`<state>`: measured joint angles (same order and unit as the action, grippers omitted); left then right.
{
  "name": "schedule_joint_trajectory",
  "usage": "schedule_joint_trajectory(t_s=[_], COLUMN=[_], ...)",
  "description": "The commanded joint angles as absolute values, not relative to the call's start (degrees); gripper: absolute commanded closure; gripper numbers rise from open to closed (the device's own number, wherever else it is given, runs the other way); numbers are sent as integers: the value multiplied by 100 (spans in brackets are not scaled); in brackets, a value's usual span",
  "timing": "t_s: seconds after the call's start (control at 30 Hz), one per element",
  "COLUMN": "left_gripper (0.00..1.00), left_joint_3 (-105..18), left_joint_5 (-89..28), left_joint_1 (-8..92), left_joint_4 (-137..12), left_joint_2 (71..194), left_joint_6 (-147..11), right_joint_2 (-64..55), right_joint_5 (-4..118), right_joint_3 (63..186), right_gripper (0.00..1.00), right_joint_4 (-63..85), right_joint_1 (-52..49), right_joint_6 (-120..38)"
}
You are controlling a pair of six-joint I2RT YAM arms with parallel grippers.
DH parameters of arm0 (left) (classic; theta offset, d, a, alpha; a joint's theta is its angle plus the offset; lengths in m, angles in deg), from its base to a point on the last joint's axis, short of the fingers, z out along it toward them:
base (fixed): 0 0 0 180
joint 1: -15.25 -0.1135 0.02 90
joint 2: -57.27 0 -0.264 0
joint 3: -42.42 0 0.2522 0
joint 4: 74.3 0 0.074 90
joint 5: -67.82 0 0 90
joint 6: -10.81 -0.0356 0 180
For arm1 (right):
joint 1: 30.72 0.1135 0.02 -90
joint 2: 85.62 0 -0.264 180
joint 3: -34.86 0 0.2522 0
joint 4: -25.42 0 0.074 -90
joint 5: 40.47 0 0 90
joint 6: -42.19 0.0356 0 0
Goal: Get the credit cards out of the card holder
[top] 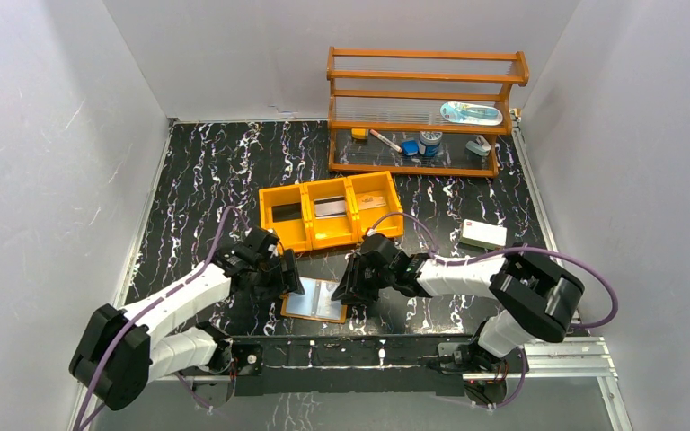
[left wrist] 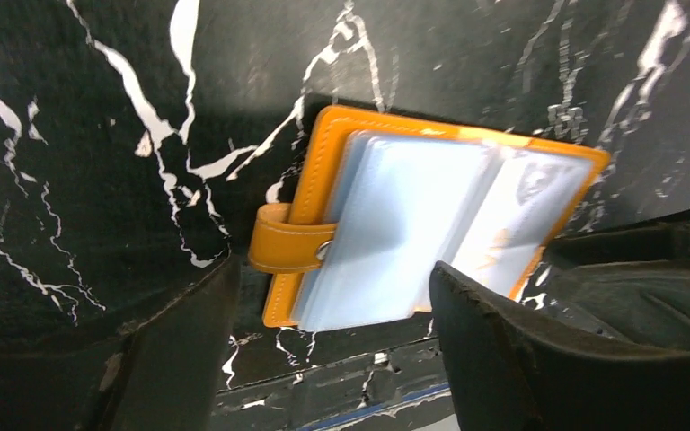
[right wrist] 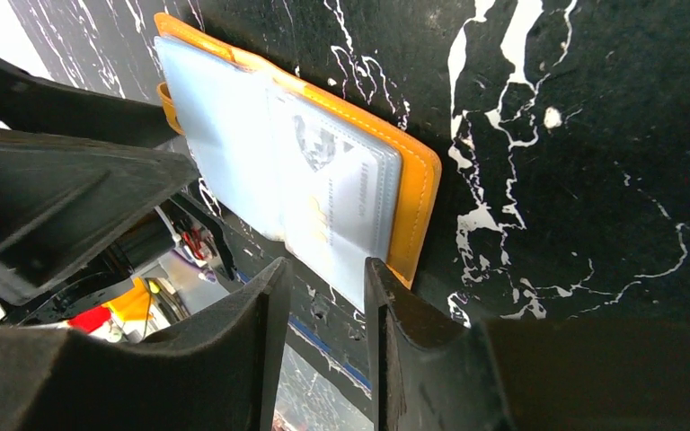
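One card holder (top: 314, 301), one orange tray (top: 323, 241)

White arm links (top: 180, 301), black joints (top: 539, 296), purple cables (top: 593, 272)

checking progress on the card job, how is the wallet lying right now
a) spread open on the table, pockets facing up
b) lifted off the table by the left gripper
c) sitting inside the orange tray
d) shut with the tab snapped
a, the wallet lies spread open on the table with its pale blue pockets facing up.
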<state>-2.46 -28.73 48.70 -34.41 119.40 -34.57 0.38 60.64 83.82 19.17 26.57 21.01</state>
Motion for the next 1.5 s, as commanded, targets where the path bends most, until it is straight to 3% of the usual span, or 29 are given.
schedule_joint_trajectory(t_s=[0.0,0.3,0.43,0.63,1.1,1.47], left_gripper=[39,64,70,72,75,75], left_joint_3=[75,195,148,123,80,68], left_joint_5=[-3290,-3826,-3900,-3896,-3941,-3966], left_joint_1=[4882,4928,4982,5015,5042,5049], left_joint_4=[-3610,-3897,-3936,-3944,-3959,-3959], left_joint_2=[12009,11937,11968,12002,12021,12040], left_joint_6=[-3467,-3483,-3470,-3487,-3501,-3484], right_joint_2=[187,246,122,-42,-447,-331], right_joint_5=[6149,6141,6124,5866,5125,5203], right_joint_3=[8500,8516,8523,8711,9106,9125], right_gripper=[57,62,63,63,48,48], right_joint_4=[2125,2146,2192,1647,410,529], right_joint_1=[2684,2678,2684,2683,2736,2745], right_joint_6=[2161,2210,2194,2102,1943,1918])
